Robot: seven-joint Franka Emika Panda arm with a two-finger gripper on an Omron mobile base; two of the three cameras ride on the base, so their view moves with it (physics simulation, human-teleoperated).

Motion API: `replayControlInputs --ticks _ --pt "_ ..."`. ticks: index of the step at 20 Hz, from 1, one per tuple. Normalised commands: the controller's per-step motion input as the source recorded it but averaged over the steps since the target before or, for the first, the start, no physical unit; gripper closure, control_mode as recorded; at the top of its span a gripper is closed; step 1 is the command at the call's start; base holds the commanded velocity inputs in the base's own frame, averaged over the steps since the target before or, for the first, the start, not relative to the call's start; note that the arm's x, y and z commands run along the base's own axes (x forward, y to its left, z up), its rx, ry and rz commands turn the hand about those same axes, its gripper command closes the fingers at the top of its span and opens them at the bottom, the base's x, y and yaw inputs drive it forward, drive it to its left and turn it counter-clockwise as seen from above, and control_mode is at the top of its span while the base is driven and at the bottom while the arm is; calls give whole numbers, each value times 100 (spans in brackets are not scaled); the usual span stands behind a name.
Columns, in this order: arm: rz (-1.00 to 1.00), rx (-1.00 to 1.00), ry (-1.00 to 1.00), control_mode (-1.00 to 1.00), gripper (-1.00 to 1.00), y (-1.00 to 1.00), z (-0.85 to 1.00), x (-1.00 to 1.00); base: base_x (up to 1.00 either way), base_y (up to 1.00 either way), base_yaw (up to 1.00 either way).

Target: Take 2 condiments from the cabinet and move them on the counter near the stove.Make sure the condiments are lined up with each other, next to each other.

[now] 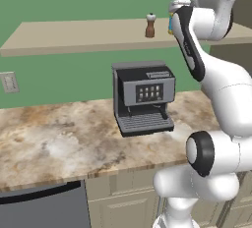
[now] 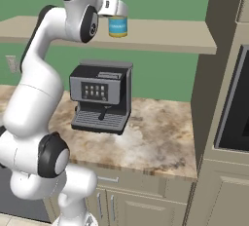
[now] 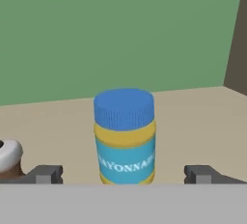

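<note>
- Gripper point(image 3: 123, 175) fully open, holding nothing.
- Jar point(image 3: 125, 138) upright on the shelf point(image 3: 193, 117), straight ahead, centred between the fingertips, seemingly just beyond them.
- Shaker point(image 1: 150, 25) stands left of it.

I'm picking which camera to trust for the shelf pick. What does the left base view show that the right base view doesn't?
Left base view alone: the brown shaker upright on the shelf board.
Right base view alone: the blue jar mostly unobstructed, the open gripper reaching it, and a tall cabinet.
Both: the shelf, the coffee machine and the marbled counter.
</note>
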Motion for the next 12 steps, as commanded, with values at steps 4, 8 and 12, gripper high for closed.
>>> replayControlInputs --ticks 4,8,12 --pt "0 0 4 -100 -100 -2 3 22 0 0 0" --pt "0 0 5 -100 -100 0 0 26 0 0 0" --pt "0 0 5 -100 -100 0 0 26 0 0 0"
